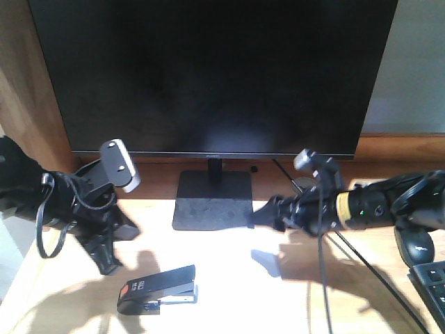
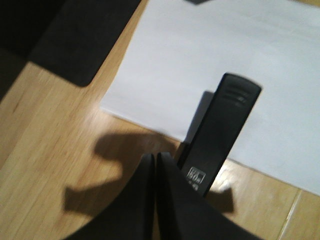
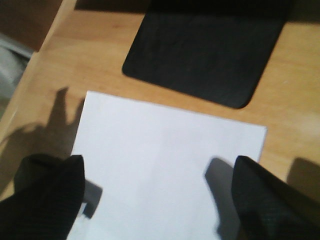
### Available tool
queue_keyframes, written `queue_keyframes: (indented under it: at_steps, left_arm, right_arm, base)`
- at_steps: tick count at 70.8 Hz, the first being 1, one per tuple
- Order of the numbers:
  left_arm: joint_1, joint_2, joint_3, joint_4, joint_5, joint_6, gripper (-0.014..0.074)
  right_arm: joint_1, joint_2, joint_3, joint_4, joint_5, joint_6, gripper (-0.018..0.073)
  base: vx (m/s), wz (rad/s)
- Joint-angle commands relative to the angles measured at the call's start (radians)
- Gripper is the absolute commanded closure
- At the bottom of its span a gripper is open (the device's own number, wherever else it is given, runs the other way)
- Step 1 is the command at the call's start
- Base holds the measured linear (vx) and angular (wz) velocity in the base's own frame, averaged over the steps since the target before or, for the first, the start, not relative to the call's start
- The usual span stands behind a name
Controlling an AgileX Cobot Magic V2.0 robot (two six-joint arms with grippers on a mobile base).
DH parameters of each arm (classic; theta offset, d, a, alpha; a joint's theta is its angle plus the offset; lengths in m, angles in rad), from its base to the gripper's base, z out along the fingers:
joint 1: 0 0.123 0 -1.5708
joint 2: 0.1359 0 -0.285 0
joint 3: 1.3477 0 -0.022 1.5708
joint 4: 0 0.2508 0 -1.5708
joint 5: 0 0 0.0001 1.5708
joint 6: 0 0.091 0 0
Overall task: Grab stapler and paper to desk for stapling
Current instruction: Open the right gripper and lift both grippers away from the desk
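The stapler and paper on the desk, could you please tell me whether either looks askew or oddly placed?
The stapler lies diagonally across the near edge of the paper, front end on the sheet, rear on bare desk. Nothing looks damaged.

Almost no text can be read here. The stapler (image 2: 216, 134) carries a small label with white characters near its rear end; in the left wrist view it is too blurred to read, perhaps 2 digits. In the front view the same label sits beside the orange-red patch, also unreadable. The monitor (image 1: 212, 73) shows a tiny illegible logo on its lower bezel.
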Motion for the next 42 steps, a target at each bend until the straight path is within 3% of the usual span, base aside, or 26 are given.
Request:
queue_keyframes:
  at_steps: [1, 10, 24, 32, 42]
  left_arm:
    - [0.001, -0.04, -0.019, 0.143, -0.053, -0.207, 0.0603]
    - [0.001, -0.04, -0.019, 0.346, -0.064, -0.432, 0.0603]
    - [0.001, -0.052, -0.019, 0.567, -0.078, -0.708, 0.0603]
    - [0.001, -0.088, -0.019, 0.642, -0.135, -0.839, 0.0603]
    - [0.001, -0.138, -0.019, 0.654, -0.228, -0.901, 0.0603]
  right_arm:
    - [-0.004, -0.083, -0.018, -0.011, 0.099, -0.046, -0.0006]
    - [-0.004, -0.135, 0.003, -0.011, 0.237, -0.131, 0.0038]
    - [-0.004, -0.265, 0.125, -0.011, 0.503, -0.287, 0.0146]
    - [-0.004, -0.356, 0.201, -0.011, 0.641, -0.327, 0.0239]
    - [-0.004, -0.471, 0.27, -0.01, 0.713, -0.332, 0.0437]
  base:
    - [0.0, 0.0]
    - [0.0, 0.0]
    - [0.0, 0.0]
    - [0.0, 0.0]
    - [0.0, 0.0]
